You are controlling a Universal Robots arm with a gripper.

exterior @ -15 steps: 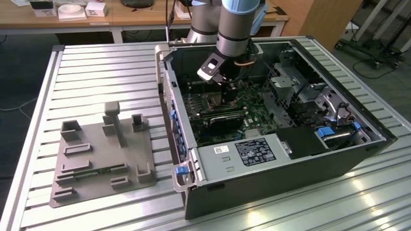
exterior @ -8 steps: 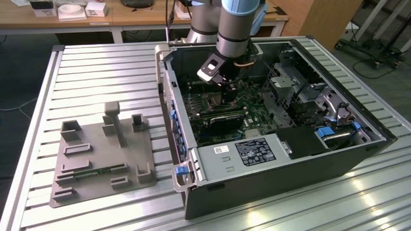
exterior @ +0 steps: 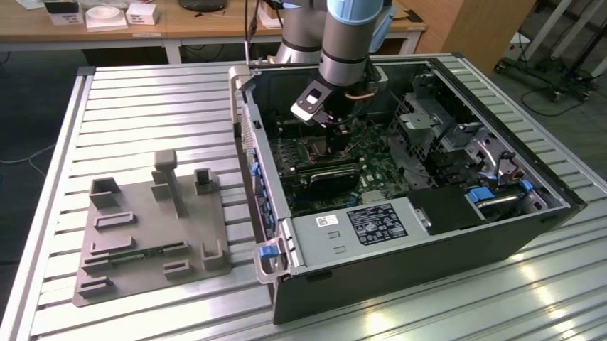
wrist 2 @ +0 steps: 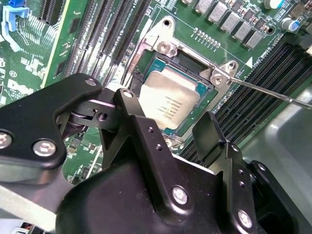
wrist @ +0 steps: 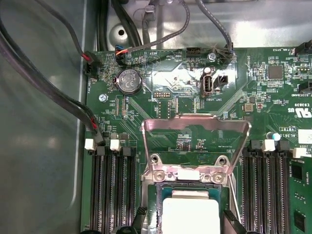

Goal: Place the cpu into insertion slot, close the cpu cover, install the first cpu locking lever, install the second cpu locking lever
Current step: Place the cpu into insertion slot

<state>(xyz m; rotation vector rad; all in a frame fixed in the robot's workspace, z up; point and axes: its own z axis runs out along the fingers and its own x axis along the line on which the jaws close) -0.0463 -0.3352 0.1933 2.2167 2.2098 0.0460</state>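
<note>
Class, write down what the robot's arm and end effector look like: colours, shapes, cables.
A grey tubular arm with a pale blue joint cap, a white block and a tan cable loop near its wrist. The black angular end effector has two blunt fingers fixed with silver screws.

One cpu (wrist 2: 171, 97), one insertion slot (wrist 2: 154, 59) and one cpu cover (wrist: 195, 124) are there. The green board also carries one coin battery (wrist: 129, 81) and two banks of memory slots (wrist: 113, 190).

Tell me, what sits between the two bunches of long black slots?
The socket with the cpu in it, shown in the first wrist view.
</note>
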